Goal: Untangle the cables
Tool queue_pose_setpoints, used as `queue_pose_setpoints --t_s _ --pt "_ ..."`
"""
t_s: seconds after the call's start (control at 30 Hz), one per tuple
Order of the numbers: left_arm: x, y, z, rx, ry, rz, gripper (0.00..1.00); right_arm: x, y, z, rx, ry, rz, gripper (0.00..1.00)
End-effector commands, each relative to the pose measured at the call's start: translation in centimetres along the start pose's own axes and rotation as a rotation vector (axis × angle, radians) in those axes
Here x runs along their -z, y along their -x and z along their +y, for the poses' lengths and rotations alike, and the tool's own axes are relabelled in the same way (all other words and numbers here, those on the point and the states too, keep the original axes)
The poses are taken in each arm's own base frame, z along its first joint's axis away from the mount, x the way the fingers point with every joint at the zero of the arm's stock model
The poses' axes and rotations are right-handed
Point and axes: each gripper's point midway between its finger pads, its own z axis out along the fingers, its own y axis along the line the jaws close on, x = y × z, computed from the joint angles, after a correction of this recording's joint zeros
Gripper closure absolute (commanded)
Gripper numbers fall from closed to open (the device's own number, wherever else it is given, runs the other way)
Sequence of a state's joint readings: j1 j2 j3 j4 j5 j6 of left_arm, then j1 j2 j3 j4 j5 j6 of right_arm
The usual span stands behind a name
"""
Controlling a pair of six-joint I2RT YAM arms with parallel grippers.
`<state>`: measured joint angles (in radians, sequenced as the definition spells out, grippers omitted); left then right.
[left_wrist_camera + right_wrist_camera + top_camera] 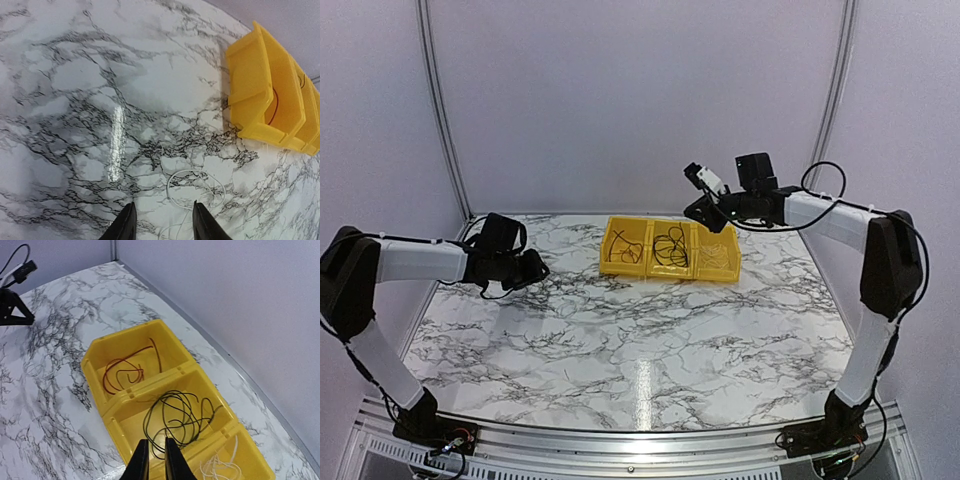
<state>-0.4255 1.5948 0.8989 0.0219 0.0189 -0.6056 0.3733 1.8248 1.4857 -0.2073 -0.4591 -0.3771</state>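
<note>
Marble-patterned table [620, 350] is filling the space in front of pale lavender walls [620, 100]. We are finding the black cables [670, 245] lying as one loose tangle of thin loops in the middle compartment of a yellow bin [668, 277]. The bin is sitting close to the far edge, near its middle.

From the right wrist we are seeing the black cables [180, 415] strand by strand, several loops crossing over each other and one end reaching toward the bin [95, 375] divider. That view is also showing a dark red wire [125, 375] curling in the left compartment and white wires [220, 465] bunching in the right one; from overhead the red wire is reading as black.

The right gripper [156, 460] is hanging over the middle compartment's near wall, its fingers pressed nearly together with only a sliver of gap. Overhead, the right gripper [698, 212] is hovering above the bin.

Only the left wrist is showing us a thin white wire loop [192, 171] lying on the bare marble, apart from the bin [250, 85]. The left gripper [164, 227] is standing partly open just short of that loop. Overhead, the left gripper [538, 268] is hovering nearer the left edge.
</note>
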Motion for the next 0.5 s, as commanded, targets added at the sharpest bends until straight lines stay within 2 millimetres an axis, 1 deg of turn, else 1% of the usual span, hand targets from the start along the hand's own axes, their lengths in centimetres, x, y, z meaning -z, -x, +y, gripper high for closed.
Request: queue_pose_setpoints --t_s 0.0,0.03,0.1,0.23,0.37,0.4,0.47 --pt "-2.8 -4.2 -1.8 -0.019 -0.119 0.243 0.59 -2.4 0.9 5.1 0.066 0.193 0.020 0.87" --pt "-3.6 -4.6 -1.8 -0.007 -0.121 0.262 0.59 -2.9 1.1 5.9 0.068 0.202 0.012 0.87" --pt "-4.7 -4.7 -1.9 0.004 -0.122 0.272 0.60 -3.8 1.5 7.8 0.102 0.215 -0.001 0.86" --pt "-6.6 -5.0 -1.4 0.029 -0.085 0.302 0.66 -5.5 1.1 12.1 0.159 0.279 0.021 0.86" --pt "-7.9 -6.2 -1.0 0.064 -0.067 0.343 0.72 -8.0 0.1 15.6 0.176 0.333 0.050 0.87" --pt "-8.1 -6.6 -0.8 0.074 -0.063 0.353 0.74 -8.6 0.1 16.7 0.182 0.344 0.053 0.87" --pt "-8.5 -7.3 -0.7 0.072 -0.059 0.372 0.77 -9.9 -0.1 18.0 0.176 0.363 0.062 0.88"
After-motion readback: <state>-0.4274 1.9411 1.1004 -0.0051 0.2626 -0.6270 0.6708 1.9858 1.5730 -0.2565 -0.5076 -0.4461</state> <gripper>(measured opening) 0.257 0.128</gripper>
